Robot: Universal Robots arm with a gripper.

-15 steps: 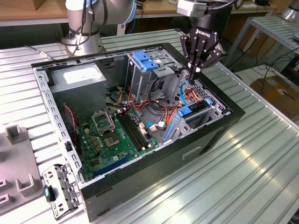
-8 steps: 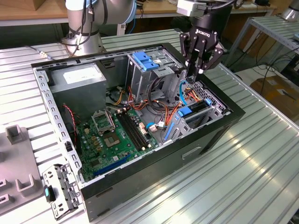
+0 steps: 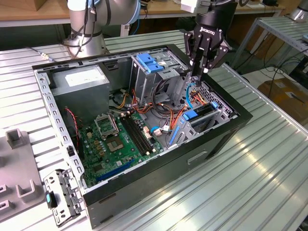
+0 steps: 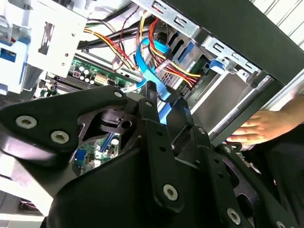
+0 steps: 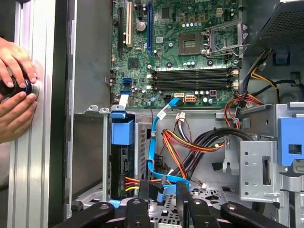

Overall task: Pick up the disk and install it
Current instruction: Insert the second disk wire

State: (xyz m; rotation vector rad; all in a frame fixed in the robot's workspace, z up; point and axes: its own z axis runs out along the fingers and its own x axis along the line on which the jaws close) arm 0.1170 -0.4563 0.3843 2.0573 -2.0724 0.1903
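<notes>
The gripper (image 3: 204, 67) hangs above the open computer case (image 3: 240, 118) — fingers partly open, holding nothing.

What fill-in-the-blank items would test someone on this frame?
1. The end effector hangs over an open computer ____.
2. The flat data cable beside it is ____.
3. In the first wrist view, ____ hands of a person hold a dark round object outside the computer.
Missing words: case; blue; two.
</notes>
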